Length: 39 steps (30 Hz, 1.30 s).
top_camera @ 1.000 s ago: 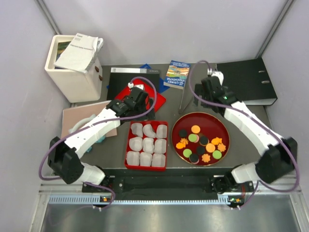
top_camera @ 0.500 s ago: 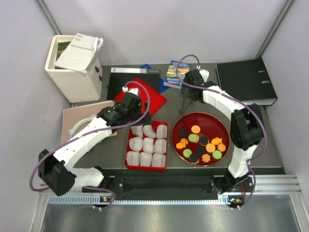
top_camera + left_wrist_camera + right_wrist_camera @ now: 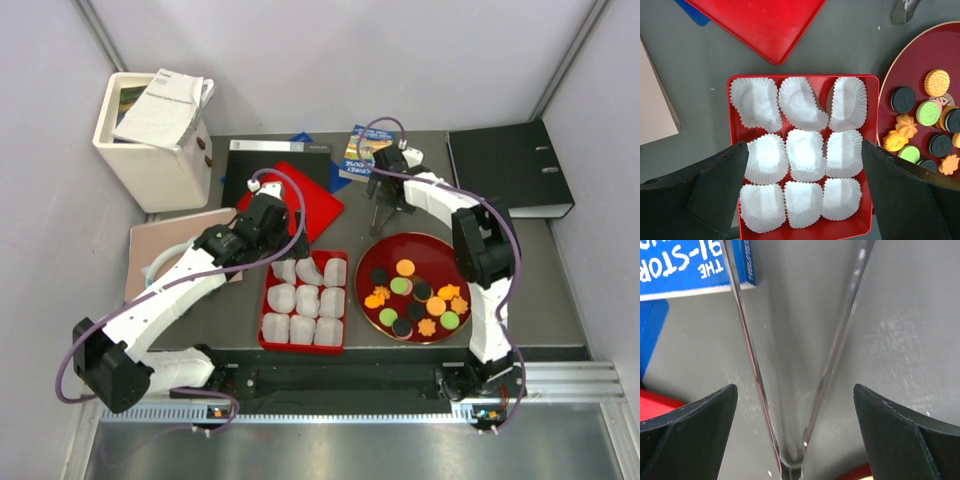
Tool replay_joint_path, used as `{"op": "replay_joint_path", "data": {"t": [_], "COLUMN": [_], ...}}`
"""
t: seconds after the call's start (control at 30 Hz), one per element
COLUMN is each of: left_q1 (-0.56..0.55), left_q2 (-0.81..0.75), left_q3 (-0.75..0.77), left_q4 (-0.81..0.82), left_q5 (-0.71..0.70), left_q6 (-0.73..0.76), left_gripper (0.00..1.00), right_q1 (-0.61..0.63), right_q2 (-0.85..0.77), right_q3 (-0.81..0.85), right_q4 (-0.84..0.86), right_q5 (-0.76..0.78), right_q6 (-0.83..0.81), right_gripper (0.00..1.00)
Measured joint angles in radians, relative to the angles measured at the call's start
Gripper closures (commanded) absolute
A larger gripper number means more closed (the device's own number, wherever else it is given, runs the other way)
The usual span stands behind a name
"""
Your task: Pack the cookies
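A square red tray (image 3: 802,77) on the dark grey table (image 3: 540,260) holds nine white crinkled paper liners (image 3: 805,155) in three rows of three, with a flat red lid (image 3: 760,22) behind it and a round dark-red plate (image 3: 445,262) just to its right. Metal tongs (image 3: 790,465) lie behind the plate, their open ends near a blue book (image 3: 360,150), and a black binder (image 3: 510,165) sits at the far right. At the far left stands a white box (image 3: 150,160) topped with a paper booklet (image 3: 165,108), a pinkish board (image 3: 165,240) lying in front of it.

Pale walls (image 3: 330,60) enclose a dark grey table (image 3: 545,275), seemingly on a metal frame (image 3: 330,450).
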Motion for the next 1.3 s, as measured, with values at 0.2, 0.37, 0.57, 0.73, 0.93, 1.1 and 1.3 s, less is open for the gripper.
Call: {"op": "replay_joint_path", "data": {"t": [0.2, 0.37, 0.57, 0.73, 0.93, 1.1, 1.3], "left_q1": [0.000, 0.000, 0.000, 0.000, 0.000, 0.000, 0.000], "left_q2": [-0.002, -0.001, 0.013, 0.019, 0.023, 0.027, 0.039], "left_q3": [0.000, 0.000, 0.000, 0.000, 0.000, 0.000, -0.001], "left_q4": [-0.001, 0.000, 0.001, 0.001, 0.001, 0.001, 0.001], "left_q5": [-0.007, -0.009, -0.010, -0.011, -0.014, -0.014, -0.014], "left_q6": [0.019, 0.027, 0.030, 0.030, 0.030, 0.029, 0.029], "left_gripper": [0.01, 0.01, 0.01, 0.01, 0.01, 0.01, 0.01], "right_q1": [-0.011, -0.027, -0.045, -0.051, -0.064, -0.079, -0.107], "right_q2": [0.055, 0.098, 0.106, 0.121, 0.121, 0.118, 0.117], "right_q3": [0.042, 0.074, 0.086, 0.107, 0.101, 0.096, 0.096], "right_q4": [-0.009, -0.035, -0.039, -0.045, -0.047, -0.046, -0.065], "right_q5": [0.002, -0.002, -0.011, -0.013, -0.019, -0.014, -0.010], "right_q6": [-0.022, -0.036, -0.050, -0.060, -0.063, -0.067, -0.075], "right_gripper": [0.01, 0.01, 0.19, 0.34, 0.41, 0.25, 0.28]}}
